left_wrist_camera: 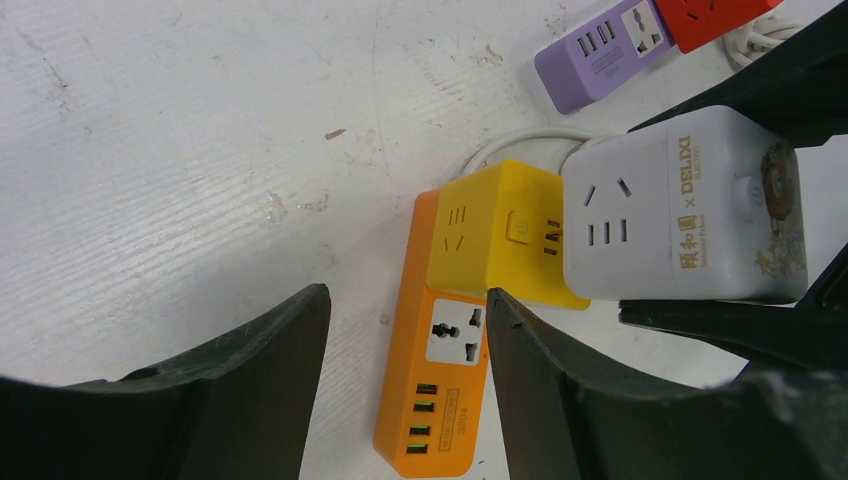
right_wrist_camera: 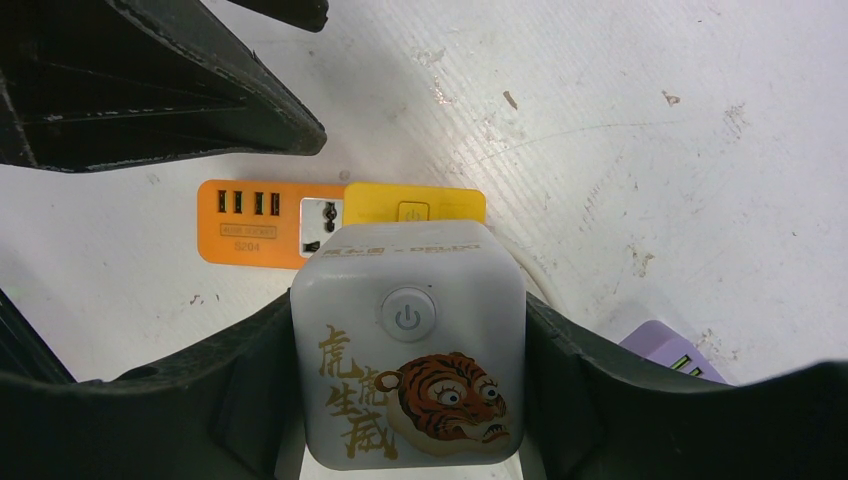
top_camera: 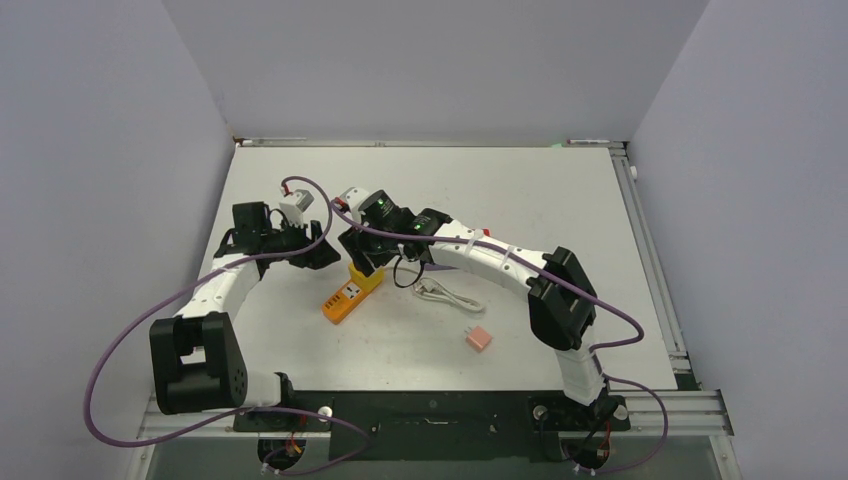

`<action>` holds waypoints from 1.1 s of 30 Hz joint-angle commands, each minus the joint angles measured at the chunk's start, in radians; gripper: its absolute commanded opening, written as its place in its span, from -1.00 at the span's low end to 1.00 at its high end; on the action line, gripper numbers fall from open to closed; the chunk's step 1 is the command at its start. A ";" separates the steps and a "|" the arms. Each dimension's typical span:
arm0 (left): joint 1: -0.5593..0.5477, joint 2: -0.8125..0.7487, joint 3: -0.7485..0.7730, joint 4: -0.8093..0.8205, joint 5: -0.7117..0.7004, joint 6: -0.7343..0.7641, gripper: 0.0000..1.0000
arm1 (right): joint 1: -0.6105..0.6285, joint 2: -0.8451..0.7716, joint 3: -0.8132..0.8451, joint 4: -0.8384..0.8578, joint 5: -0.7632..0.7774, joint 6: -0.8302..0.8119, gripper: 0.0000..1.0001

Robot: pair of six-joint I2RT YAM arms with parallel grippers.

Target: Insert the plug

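Observation:
My right gripper (right_wrist_camera: 408, 312) is shut on a white cube plug adapter (right_wrist_camera: 410, 350) with a power button and a tiger picture. It holds the adapter over the orange power strip (right_wrist_camera: 245, 220), right beside a yellow cube (right_wrist_camera: 415, 205) that sits plugged into the strip. In the left wrist view the white adapter (left_wrist_camera: 680, 220) overlaps the yellow cube (left_wrist_camera: 490, 230). The strip's universal socket (left_wrist_camera: 455, 330) is free. My left gripper (left_wrist_camera: 405, 300) is open, well above the table, behind and left of the strip (left_wrist_camera: 440, 420). In the top view both grippers meet behind the strip (top_camera: 345, 298).
A purple power strip (left_wrist_camera: 600, 55) with a red cube adapter plugged in lies behind the orange strip. A white cable (top_camera: 445, 293) coils to the right of the strip. A small pink cube (top_camera: 479, 339) lies nearer the front. Walls close the table's sides.

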 commanded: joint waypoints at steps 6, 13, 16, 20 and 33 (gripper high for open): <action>0.005 -0.022 0.019 0.005 0.020 0.004 0.10 | 0.017 0.004 0.023 0.039 0.013 -0.003 -0.89; 0.006 -0.019 0.022 0.000 0.011 0.010 0.10 | 0.024 -0.004 0.013 0.028 0.020 -0.003 -0.89; 0.005 -0.019 0.021 -0.001 0.011 0.008 0.10 | 0.028 -0.002 0.010 0.027 0.027 -0.002 -0.89; 0.007 -0.023 0.016 0.001 0.006 0.007 0.10 | 0.036 0.012 0.013 0.016 0.045 0.000 -0.89; 0.027 -0.025 0.013 0.004 0.008 -0.007 0.10 | 0.080 0.056 0.035 -0.039 0.152 -0.007 -0.89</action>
